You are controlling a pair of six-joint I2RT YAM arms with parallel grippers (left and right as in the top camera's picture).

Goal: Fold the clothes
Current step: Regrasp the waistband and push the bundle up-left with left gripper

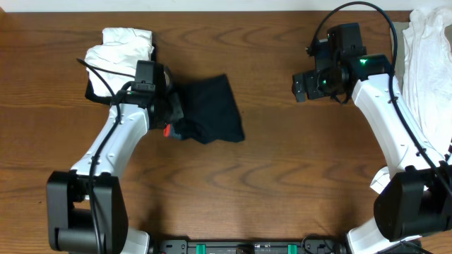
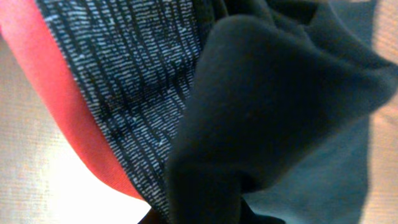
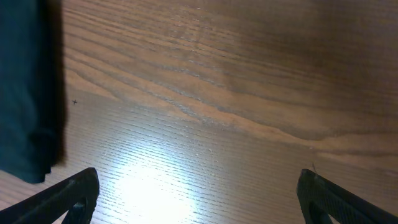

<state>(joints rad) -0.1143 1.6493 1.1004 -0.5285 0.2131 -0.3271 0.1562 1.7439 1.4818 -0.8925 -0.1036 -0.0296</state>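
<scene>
The black leggings (image 1: 212,109) are bunched in a folded bundle, held up off the table by my left gripper, left of centre. My left gripper (image 1: 171,118) sits at the bundle's left edge, shut on the fabric by the waistband, where a bit of red edging (image 1: 167,130) shows. In the left wrist view, black cloth (image 2: 280,93), the grey waistband (image 2: 137,81) and its red edge (image 2: 68,106) fill the frame and hide the fingers. My right gripper (image 1: 300,86) hovers open to the right of the leggings, with only bare wood between its fingertips (image 3: 81,186). The leggings' edge (image 3: 25,93) shows at the left of the right wrist view.
A folded white garment (image 1: 120,49) lies at the back left, just behind my left arm. A pile of white and beige clothes (image 1: 431,56) lies along the right edge of the wooden table (image 1: 282,176).
</scene>
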